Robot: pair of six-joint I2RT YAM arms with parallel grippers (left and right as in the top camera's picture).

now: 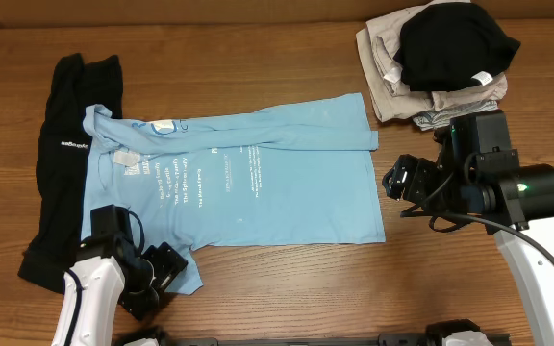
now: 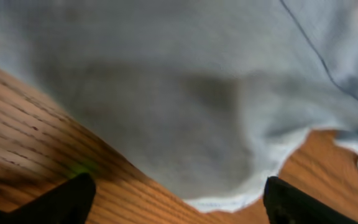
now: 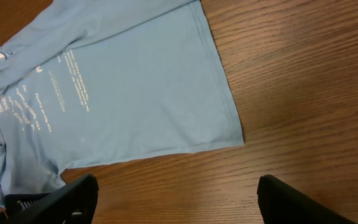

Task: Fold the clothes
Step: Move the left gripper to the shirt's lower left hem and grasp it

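On the tabletop, left of centre, the shirt lies flat, its collar end over a black garment. Best to pinch near sleeve and right hem fully, then lift low and evenly. The left arm crouches at the near edge and the right arm by the right. The left fingers are released over the sleeve; the right fingers are released and empty.

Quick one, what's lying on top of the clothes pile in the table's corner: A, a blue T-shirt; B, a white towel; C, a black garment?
C: a black garment tops the pile of beige and grey clothes, while the blue T-shirt lies spread on the table.
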